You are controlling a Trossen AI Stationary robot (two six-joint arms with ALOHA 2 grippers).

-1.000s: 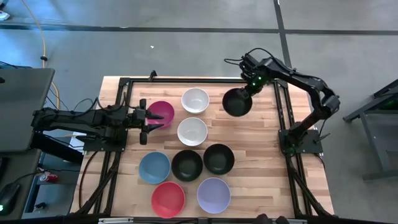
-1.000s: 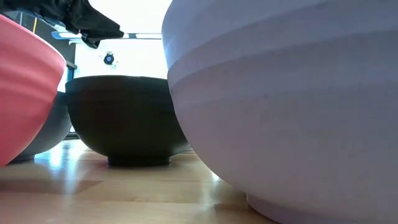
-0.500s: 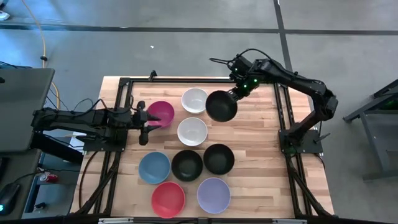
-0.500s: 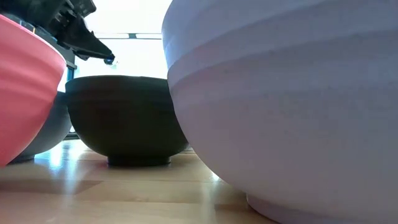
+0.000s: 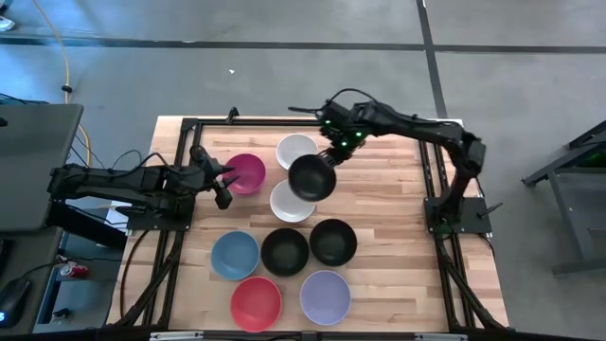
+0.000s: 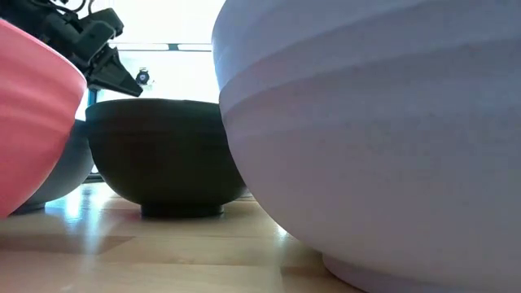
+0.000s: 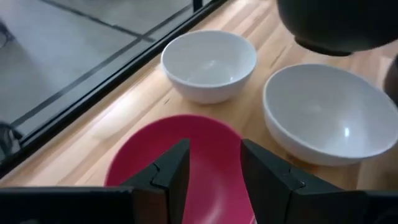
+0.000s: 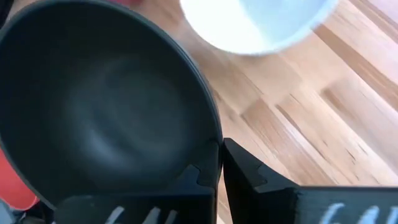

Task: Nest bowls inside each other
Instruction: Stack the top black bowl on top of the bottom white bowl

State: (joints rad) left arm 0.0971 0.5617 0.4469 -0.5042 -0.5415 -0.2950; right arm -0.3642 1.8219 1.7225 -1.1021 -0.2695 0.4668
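Leftward across the table (image 5: 398, 218) the right gripper (image 5: 329, 157) has carried its pinched black bowl (image 5: 311, 177), now above the nearer white bowl (image 5: 289, 202), apparently ready for nesting, while the left gripper (image 5: 220, 174), narrowly parted, hovers above the magenta bowl (image 5: 246, 172).

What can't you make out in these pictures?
- High view: the held black bowl hides part of the near white bowl.
- Low view: the lavender bowl and red bowl block most of the table.
- Right wrist view: the other white bowl is blurred and cut off.
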